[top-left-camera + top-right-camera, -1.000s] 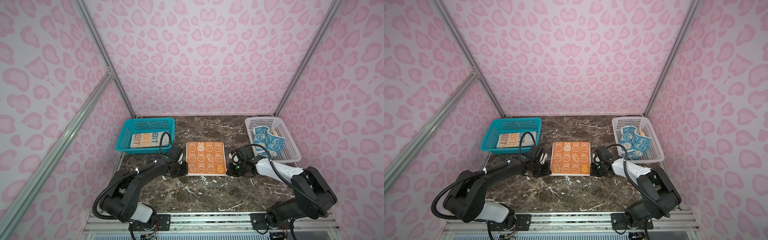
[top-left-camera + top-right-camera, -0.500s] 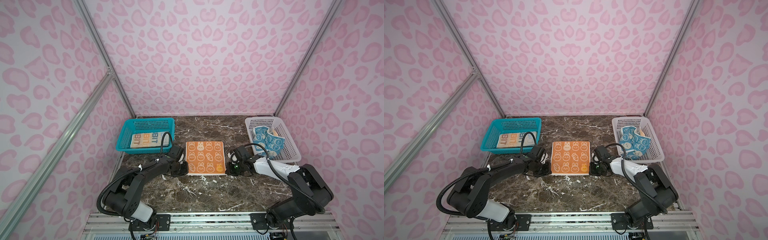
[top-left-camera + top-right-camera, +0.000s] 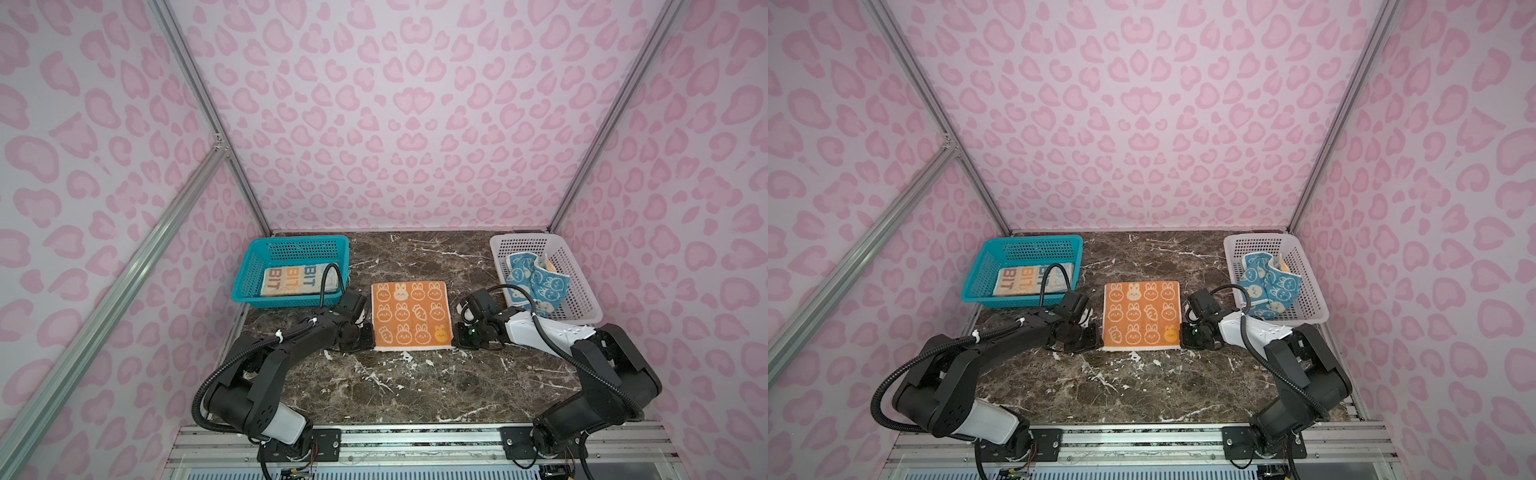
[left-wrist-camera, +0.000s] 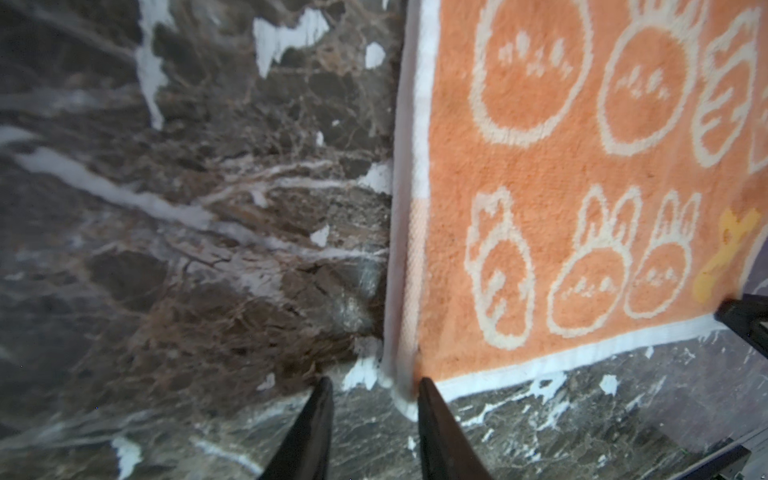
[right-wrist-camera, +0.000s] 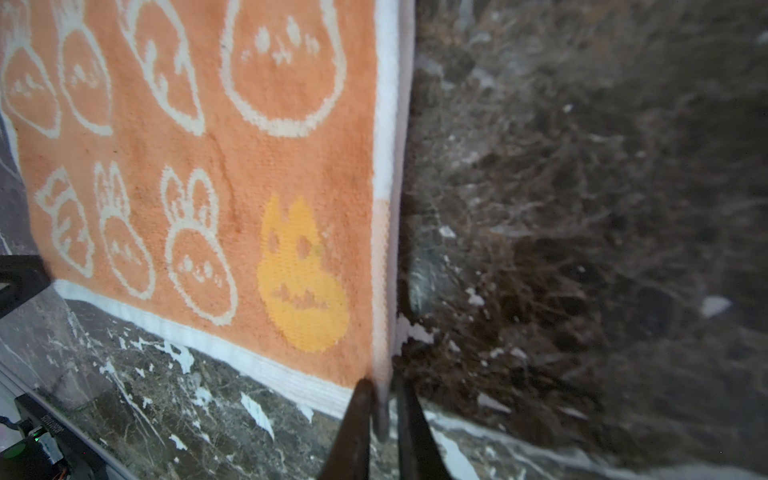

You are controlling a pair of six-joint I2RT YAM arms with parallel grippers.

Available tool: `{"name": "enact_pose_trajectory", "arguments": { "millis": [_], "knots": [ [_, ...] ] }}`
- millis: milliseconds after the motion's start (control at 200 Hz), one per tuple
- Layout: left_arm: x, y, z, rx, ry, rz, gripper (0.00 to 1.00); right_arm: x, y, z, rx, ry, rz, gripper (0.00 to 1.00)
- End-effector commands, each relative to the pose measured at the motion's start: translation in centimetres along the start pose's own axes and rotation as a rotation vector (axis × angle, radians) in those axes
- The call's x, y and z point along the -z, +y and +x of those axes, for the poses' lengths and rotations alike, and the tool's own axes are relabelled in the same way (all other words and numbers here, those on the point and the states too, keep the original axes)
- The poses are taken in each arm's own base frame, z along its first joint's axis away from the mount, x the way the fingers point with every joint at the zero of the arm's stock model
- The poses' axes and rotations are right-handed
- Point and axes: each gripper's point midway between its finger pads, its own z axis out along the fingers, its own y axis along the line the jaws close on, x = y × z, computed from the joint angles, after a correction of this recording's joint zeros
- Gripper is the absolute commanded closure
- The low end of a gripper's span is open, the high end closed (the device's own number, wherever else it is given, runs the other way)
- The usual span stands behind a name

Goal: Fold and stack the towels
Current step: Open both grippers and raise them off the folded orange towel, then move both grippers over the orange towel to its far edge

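The orange towel (image 3: 409, 313) (image 3: 1142, 313) with white rabbit drawings lies flat and spread out on the marble table, in both top views. My left gripper (image 3: 367, 340) (image 4: 374, 390) is low at its near left corner, open, with the white hem corner lying loose between the fingers. At the near right corner my right gripper (image 3: 457, 338) (image 5: 382, 390) stands slightly open, the hem edge in the narrow gap. The cream towel (image 3: 291, 280) lies folded in the teal basket. The blue towel (image 3: 536, 282) sits crumpled in the white basket.
The teal basket (image 3: 291, 245) stands at the back left and the white basket (image 3: 582, 291) at the back right. Pink patterned walls with metal posts close the table on three sides. A metal rail (image 3: 415, 440) runs along the front edge.
Both grippers' jaws have parted at the towel's near corners, the left wider than the right. The orange towel lies where it was.
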Motion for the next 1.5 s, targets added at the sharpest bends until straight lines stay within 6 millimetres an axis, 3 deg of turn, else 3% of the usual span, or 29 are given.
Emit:
{"name": "enact_pose_trajectory", "arguments": {
  "millis": [0, 55, 125, 135, 150, 310, 445, 555, 730, 970, 1220, 1300, 1370, 1495],
  "knots": [
    [0.9, -0.3, -0.3, -0.007, -0.028, 0.005, 0.44, 0.1, 0.1, 0.2, 0.012, 0.003, 0.002, 0.64],
    [1.8, -0.6, -0.9, -0.015, -0.058, 0.007, 0.38, 0.6, 0.6, 0.0, 0.022, -0.008, -0.003, 0.47],
    [3.2, -1.6, -2.0, -0.027, -0.1, 0.03, 0.3, 1.8, 1.2, -0.4, 0.036, -0.031, -0.006, 0.32],
    [3.4, -1.8, -2.2, -0.029, -0.106, 0.035, 0.19, 1.9, 1.3, -0.5, 0.037, -0.034, -0.008, 0.3],
    [3.8, -2.1, -2.5, -0.032, -0.115, 0.044, 0.11, 2.2, 1.4, -0.6, 0.04, -0.041, -0.012, 0.28],
    [6.6, -7.2, -5.9, -0.026, -0.18, 0.218, 0.07, 4.7, 4.6, -3.6, 0.049, -0.125, -0.136, 0.02],
    [6.3, -10.2, -8.1, 0.037, -0.179, 0.334, 0.06, 4.5, 7.4, -5.6, 0.036, -0.15, -0.263, 0.02],
    [4.2, -10.5, -8.5, 0.078, -0.135, 0.349, 0.05, 3.3, 8.3, -6.0, 0.012, -0.141, -0.327, 0.02],
    [1.2, -9.0, -7.7, 0.086, -0.079, 0.289, 0.02, 1.4, 7.6, -5.5, -0.004, -0.115, -0.333, 0.02],
    [-1.1, -7.0, -5.6, 0.078, -0.02, 0.219, 0.02, -0.8, 5.7, -3.5, -0.023, -0.059, -0.308, 0.02],
    [-3.3, -4.5, -1.7, 0.071, 0.052, 0.132, 0.02, -1.4, 3.7, -0.8, -0.041, -0.034, -0.275, 0.02],
    [-3.4, -3.5, -0.3, 0.076, 0.054, 0.115, 0.02, -1.2, 3.0, 0.2, -0.042, -0.03, -0.261, 0.02],
    [-2.8, -3.9, 0.2, 0.054, 0.038, 0.119, 0.02, -0.8, 2.6, 0.8, -0.033, -0.028, -0.247, 0.02],
    [0.2, -5.2, -0.9, -0.015, -0.069, 0.107, 0.02, 1.2, 3.4, 0.2, 0.02, -0.047, -0.233, 0.02]
  ]
}}
